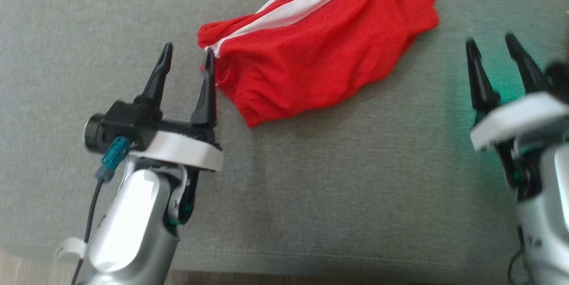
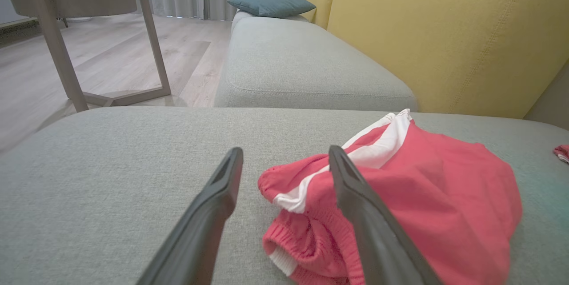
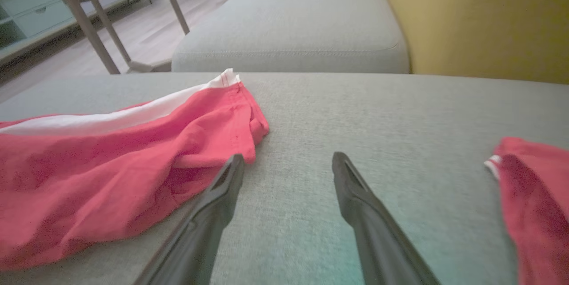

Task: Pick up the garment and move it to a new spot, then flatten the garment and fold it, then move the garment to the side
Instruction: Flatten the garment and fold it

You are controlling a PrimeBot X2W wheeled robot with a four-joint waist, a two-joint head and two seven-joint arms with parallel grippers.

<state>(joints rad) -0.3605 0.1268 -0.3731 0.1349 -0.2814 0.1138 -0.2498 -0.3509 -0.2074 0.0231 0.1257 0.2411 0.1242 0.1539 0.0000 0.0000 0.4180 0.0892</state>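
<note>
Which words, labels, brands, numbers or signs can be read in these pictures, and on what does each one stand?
No text can be read anywhere.
The red shorts have white stripes but no printed logo or tag.
The left gripper, the right gripper, the grey sofa seat and the yellow backrest bear no writing.

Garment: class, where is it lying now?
In the head view the garment lies crumpled on the grey cushion, upper middle, its left end by the jaws of the left gripper; the right gripper stands apart on its right.
</note>
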